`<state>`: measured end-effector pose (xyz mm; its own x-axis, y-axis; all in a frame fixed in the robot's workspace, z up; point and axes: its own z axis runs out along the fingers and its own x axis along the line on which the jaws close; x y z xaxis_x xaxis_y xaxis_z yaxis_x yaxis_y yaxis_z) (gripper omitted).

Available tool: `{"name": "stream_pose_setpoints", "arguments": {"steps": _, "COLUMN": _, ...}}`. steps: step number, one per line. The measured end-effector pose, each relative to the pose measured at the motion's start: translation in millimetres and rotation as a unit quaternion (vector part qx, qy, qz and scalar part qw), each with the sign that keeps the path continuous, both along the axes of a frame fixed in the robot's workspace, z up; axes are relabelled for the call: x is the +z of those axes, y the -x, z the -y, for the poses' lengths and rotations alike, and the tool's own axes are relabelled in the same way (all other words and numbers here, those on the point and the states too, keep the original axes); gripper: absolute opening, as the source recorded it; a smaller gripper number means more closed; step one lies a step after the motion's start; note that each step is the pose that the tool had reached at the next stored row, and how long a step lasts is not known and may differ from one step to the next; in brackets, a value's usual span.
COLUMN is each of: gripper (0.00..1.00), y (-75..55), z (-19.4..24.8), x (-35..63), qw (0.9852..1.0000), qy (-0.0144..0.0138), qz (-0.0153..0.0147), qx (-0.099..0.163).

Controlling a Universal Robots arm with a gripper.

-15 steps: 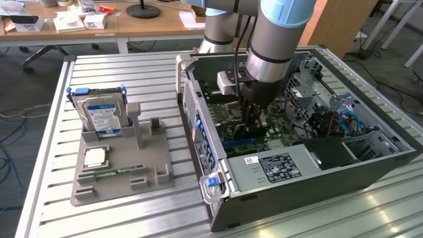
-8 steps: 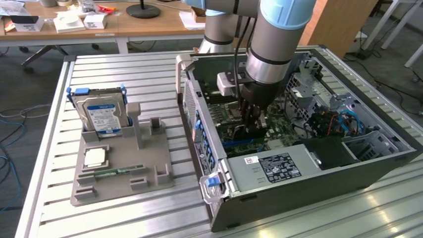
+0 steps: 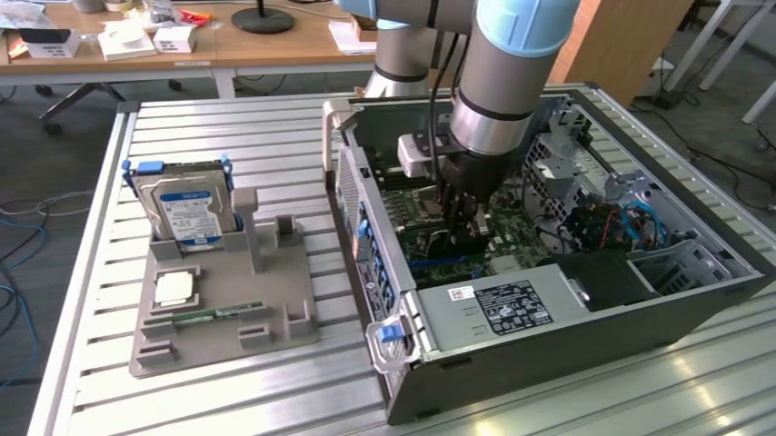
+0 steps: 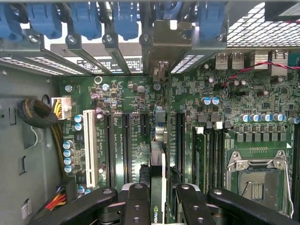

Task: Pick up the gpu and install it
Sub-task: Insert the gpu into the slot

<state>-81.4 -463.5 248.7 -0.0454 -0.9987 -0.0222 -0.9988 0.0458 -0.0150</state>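
Item: gpu (image 4: 158,161), edge-on, clamped between the 2 fingers (image 4: 138,201) of the gripper (image 4: 158,199), reaching past the fingertips over the motherboard (image 4: 225,103) slots.
Risk: if the card is tilted or offset from its slot, it may jam and bend its contacts.

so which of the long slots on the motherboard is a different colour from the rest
The long white plastic slot nearest the black sleeved cable bundle; every other long slot on the green motherboard is black.

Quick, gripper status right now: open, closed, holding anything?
Gripper: closed on the gpu, which is held edge-on over the motherboard.
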Motion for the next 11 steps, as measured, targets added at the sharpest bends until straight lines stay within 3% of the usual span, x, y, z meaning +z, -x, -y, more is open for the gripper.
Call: {"name": "stream_pose_setpoints", "arguments": {"steps": 11, "gripper": 0.26, "y": 0.0, "z": 0.0, "x": -0.3, "qw": 1.0, "qy": -0.0001, "qz": 0.0001, "qx": 0.0}}
